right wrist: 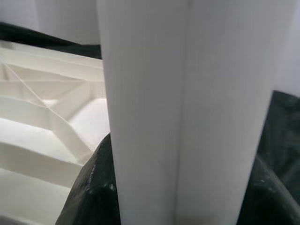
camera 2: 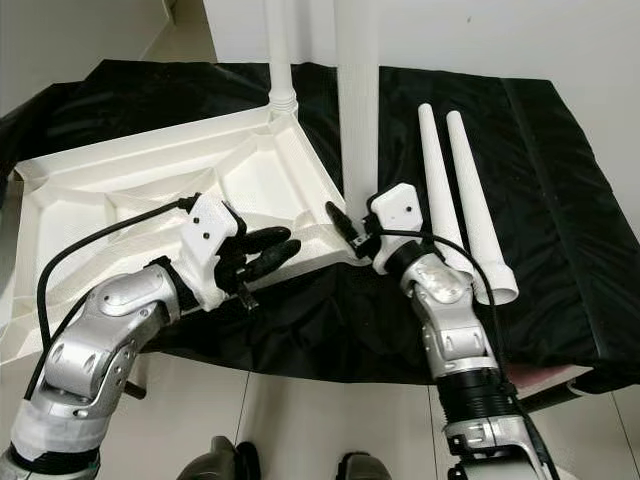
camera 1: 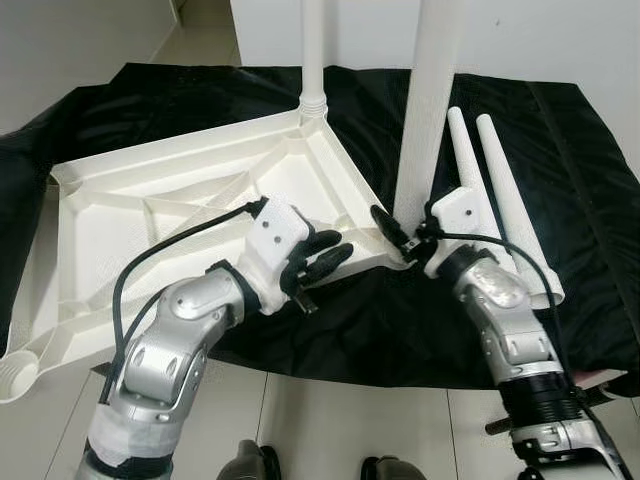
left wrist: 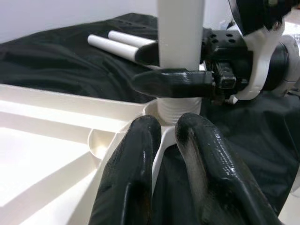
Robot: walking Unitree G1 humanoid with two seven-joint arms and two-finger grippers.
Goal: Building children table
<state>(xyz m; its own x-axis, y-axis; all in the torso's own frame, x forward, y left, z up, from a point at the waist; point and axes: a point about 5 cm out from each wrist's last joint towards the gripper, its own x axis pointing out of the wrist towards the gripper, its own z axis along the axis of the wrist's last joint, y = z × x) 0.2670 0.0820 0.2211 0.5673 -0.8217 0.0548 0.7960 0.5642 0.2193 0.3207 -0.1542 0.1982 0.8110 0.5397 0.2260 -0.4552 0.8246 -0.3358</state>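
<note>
A white plastic table top (camera 1: 200,200) lies upside down on a black cloth. One white leg (camera 1: 313,50) stands in its far corner. A second leg (camera 1: 425,110) stands upright at the near right corner (camera 1: 392,250), its threaded end (left wrist: 180,110) sitting in the socket. My right gripper (camera 1: 405,225) is shut on this leg just above the socket, with black fingers (right wrist: 89,192) on both sides. My left gripper (camera 1: 325,252) hovers above the table top near that corner, fingers (left wrist: 136,154) open and empty.
Two loose white legs (camera 1: 500,190) lie side by side on the black cloth (camera 1: 570,150) to the right of my right arm. An open socket (camera 1: 15,375) marks the table top's near left corner. Pale floor tiles (camera 1: 330,420) run along the cloth's front edge.
</note>
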